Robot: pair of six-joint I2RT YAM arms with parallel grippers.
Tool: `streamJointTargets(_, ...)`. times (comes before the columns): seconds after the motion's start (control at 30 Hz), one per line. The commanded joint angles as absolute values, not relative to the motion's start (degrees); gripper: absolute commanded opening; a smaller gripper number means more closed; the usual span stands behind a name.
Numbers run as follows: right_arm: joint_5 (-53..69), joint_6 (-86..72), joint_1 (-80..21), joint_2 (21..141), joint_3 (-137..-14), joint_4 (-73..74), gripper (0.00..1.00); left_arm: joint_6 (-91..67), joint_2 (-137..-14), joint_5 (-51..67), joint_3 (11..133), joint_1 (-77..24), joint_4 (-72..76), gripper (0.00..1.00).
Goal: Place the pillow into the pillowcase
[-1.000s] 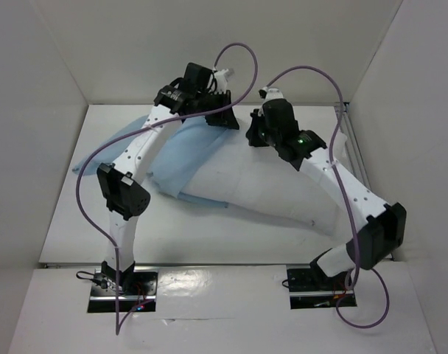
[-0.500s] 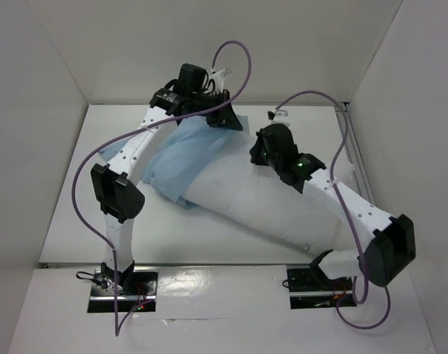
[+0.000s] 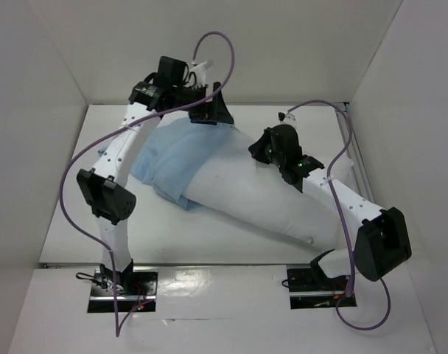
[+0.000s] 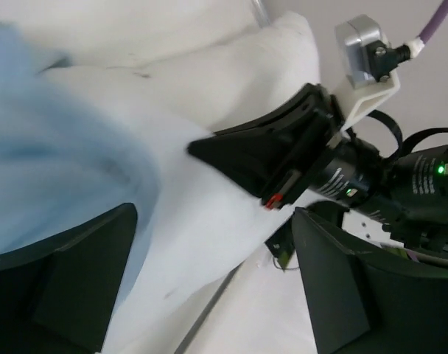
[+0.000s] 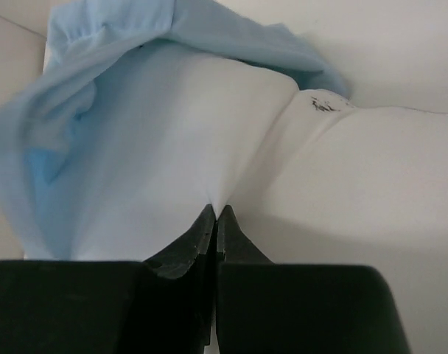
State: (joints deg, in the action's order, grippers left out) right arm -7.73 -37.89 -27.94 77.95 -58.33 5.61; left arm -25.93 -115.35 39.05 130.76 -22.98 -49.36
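The white pillow (image 3: 261, 199) lies slantwise across the table, its far left end under the light blue pillowcase (image 3: 172, 155). My left gripper (image 3: 209, 112) hangs open just beyond the pillowcase's far edge, holding nothing. In the left wrist view the open left gripper (image 4: 209, 295) frames the pillow (image 4: 209, 177), with the pillowcase (image 4: 54, 169) on the left. My right gripper (image 3: 257, 151) is shut on a pinched fold of the pillow's top. The right wrist view shows the right gripper (image 5: 217, 214) gripping the pillow (image 5: 180, 140), with the pillowcase (image 5: 84, 110) bunched round the end ahead.
White enclosure walls (image 3: 47, 88) stand close on the left, back and right. Purple cables (image 3: 217, 44) loop above both arms. A metal rail (image 3: 351, 122) runs along the right wall. The table's near edge (image 3: 209, 263) lies just in front of the arm bases.
My left gripper has opened, let go of the pillowcase and drifted left. The right arm has come down, still gripping the pillow.
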Motion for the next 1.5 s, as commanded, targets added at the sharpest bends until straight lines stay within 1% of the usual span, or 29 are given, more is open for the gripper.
streamJointTargets(0.0, -3.61, -42.18, -25.67, 76.38, -57.92, -2.54, 0.00, -21.97, -102.62, 30.61, 127.37, -19.08, -52.29, 0.95)
streamJointTargets(0.03, -3.08, -42.19, -25.14, 76.38, -57.92, -2.55, 0.00, -21.97, -99.52, 26.15, 121.96, -17.59, -50.55, 0.83)
streamJointTargets(0.07, -2.55, -42.19, -24.61, 76.38, -57.92, -2.55, 0.00, -21.97, -96.19, 24.19, 118.08, -16.97, -48.71, 0.61)
streamJointTargets(0.1, -2.55, -42.19, -24.61, 76.90, -57.92, -2.55, 0.00, -21.97, -89.37, 22.17, 114.12, -16.44, -46.86, 0.38)
streamJointTargets(0.13, -1.94, -42.19, -24.00, 76.90, -57.92, -2.55, 0.00, -22.67, -86.34, 19.02, 106.08, -16.44, -44.93, 0.12)
streamJointTargets(0.17, -1.41, -42.19, -23.99, 76.90, -57.92, -2.55, 0.00, -23.20, -83.79, 18.98, 102.60, -15.74, -43.00, 0.06)
streamJointTargets(0.2, -1.41, -42.19, -23.99, 77.60, -58.53, -3.16, 0.00, -23.20, -81.93, 18.98, 99.96, -14.95, -40.80, 0.08)
streamJointTargets(0.23, -0.62, -42.19, -23.47, 77.61, -58.54, -3.16, 0.00, -23.20, -80.00, 18.98, 96.80, -14.94, -40.78, 0.20)
streamJointTargets(0.27, -0.01, -42.19, -23.47, 78.22, -59.23, -3.16, 0.00, -23.20, -79.46, 18.98, 95.46, -14.94, -41.39, 0.61)
streamJointTargets(0.3, 0.00, -42.19, -23.47, 78.92, -59.24, -3.16, 0.00, -23.20, -78.67, 18.20, 93.80, -14.94, -42.18, 0.73)
streamJointTargets(0.33, 0.61, -42.80, -22.94, 78.93, -59.76, -3.16, 0.00, -23.90, -77.62, 17.24, 91.60, -14.94, -42.19, 0.75)
streamJointTargets(0.37, 0.62, -42.80, -22.94, 79.62, -60.37, -3.69, 0.00, -26.52, -74.04, 14.01, 84.80, -14.94, -42.19, 0.33)
streamJointTargets(0.4, 1.31, -43.32, -22.94, 80.24, -60.38, -3.69, 0.00, -30.28, -71.57, 12.23, 79.94, -14.94, -38.53, 0.09)
streamJointTargets(0.43, 2.01, -43.33, -22.94, 80.24, -60.38, -3.69, 0.00, -30.32, -69.02, 11.26, 74.67, -14.94, -36.32, 0.00)
streamJointTargets(0.47, 2.02, -43.33, -22.94, 80.24, -60.99, -4.21, 0.00, -33.54, -66.73, 12.56, 65.05, -14.42, -34.30, 0.00)
streamJointTargets(0.5, 2.63, -43.33, -22.94, 80.77, -61.87, -4.22, 0.00, -35.23, -62.62, 13.96, 60.69, -13.81, -32.10, 0.00)
streamJointTargets(0.53, 3.33, -43.33, -22.42, 80.77, -62.40, -3.61, 0.00, -36.64, -60.93, 15.45, 56.64, -13.80, -29.56, 0.03)
streamJointTargets(0.57, 3.34, -43.33, -22.41, 81.38, -62.92, -3.60, 0.00, -39.09, -59.34, 17.73, 49.38, -13.80, -23.96, 0.16)
streamJointTargets(0.63, 4.13, -42.71, -22.41, 81.39, -63.81, -2.99, 0.00, -40.69, -56.44, 17.75, 43.71, -15.81, -19.10, 0.46)
streamJointTargets(0.67, 4.65, -42.19, -22.41, 81.39, -64.50, -2.99, 0.00, -40.69, -55.73, 16.45, 41.59, -16.69, -17.07, 0.71)
streamJointTargets(0.73, 5.35, -42.19, -21.80, 82.00, -65.30, -1.85, 0.00, -40.69, -55.20, 12.94, 37.19, -20.29, -13.37, 0.90)
streamJointTargets(0.77, 5.36, -42.19, -21.80, 82.52, -66.09, -1.85, 0.00, -40.69, -54.67, 11.27, 35.87, -21.43, -12.23, 0.94)
streamJointTargets(0.87, 5.89, -42.19, -21.18, 82.53, -66.62, -1.85, 0.00, -41.22, -57.03, 6.78, 32.09, -23.64, -7.05, 0.94)
streamJointTargets(0.93, 5.89, -42.19, -21.18, 82.53, -67.14, -1.85, 0.00, -41.75, -59.84, 4.23, 29.63, -24.25, -3.36, 0.90)
streamJointTargets(0.97, 5.89, -42.19, -21.18, 83.05, -67.15, -1.85, 0.00, -41.75, -60.81, 4.22, 29.10, -24.26, -0.03, 0.90)
streamJointTargets(1.13, 6.42, -41.66, -20.65, 83.06, -68.38, 0.35, 0.00, -41.14, -65.56, -4.99, 29.09, -24.87, 4.47, 0.79)
streamJointTargets(1.37, 6.42, -41.66, -20.13, 83.06, -68.38, 0.35, 0.00, -40.69, -74.43, -5.62, 30.49, -25.92, 12.65, 0.76)
streamJointTargets(1.43, 6.94, -41.66, -20.13, 83.06, -68.91, 0.88, 0.00, -41.48, -78.02, -7.11, 31.72, -26.54, 12.66, 0.71)
streamJointTargets(1.47, 6.94, -41.66, -20.13, 83.06, -68.91, 0.88, 0.00, -42.09, -78.74, -8.42, 32.34, -26.54, 11.87, 0.60)
